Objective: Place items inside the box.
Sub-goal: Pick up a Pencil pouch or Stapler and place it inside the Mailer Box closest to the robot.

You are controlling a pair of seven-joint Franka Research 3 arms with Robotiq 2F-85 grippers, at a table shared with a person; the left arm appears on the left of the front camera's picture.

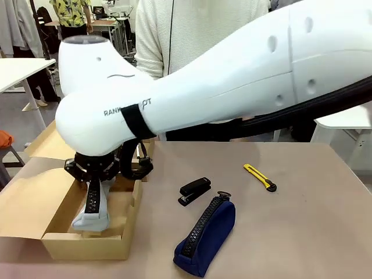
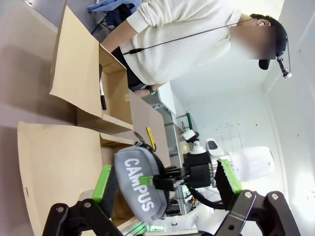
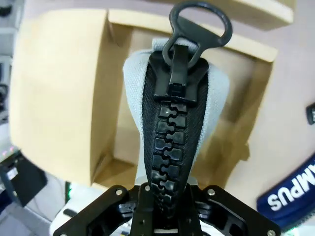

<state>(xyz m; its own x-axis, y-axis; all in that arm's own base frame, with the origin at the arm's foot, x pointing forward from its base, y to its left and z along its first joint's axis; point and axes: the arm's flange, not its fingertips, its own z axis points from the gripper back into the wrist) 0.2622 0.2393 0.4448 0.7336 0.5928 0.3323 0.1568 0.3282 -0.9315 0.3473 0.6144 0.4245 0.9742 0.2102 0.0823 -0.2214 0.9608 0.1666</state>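
The light grey pencil case [image 1: 93,218] hangs upright, its lower end inside the cardboard box [image 1: 87,247] at the table's left. My right gripper [image 1: 94,195] is shut on its top; in the right wrist view the gripper [image 3: 165,199] clamps the zipper side of the case [image 3: 216,93]. The navy pencil case [image 1: 206,232] lies on the table, with a black stapler [image 1: 195,190] and the yellow-black utility knife [image 1: 260,177] behind it. In the left wrist view my left gripper [image 2: 165,179] is open, looking at the grey case [image 2: 138,182] farther off. A black-capped marker [image 2: 102,96] lies in a second box behind that one.
My right arm [image 1: 232,75] spans the table from the right. A person in a white sweater [image 1: 192,29] stands at the far side. The front box's flap lies open to the left. Bare table [image 1: 302,232] lies right of the navy case.
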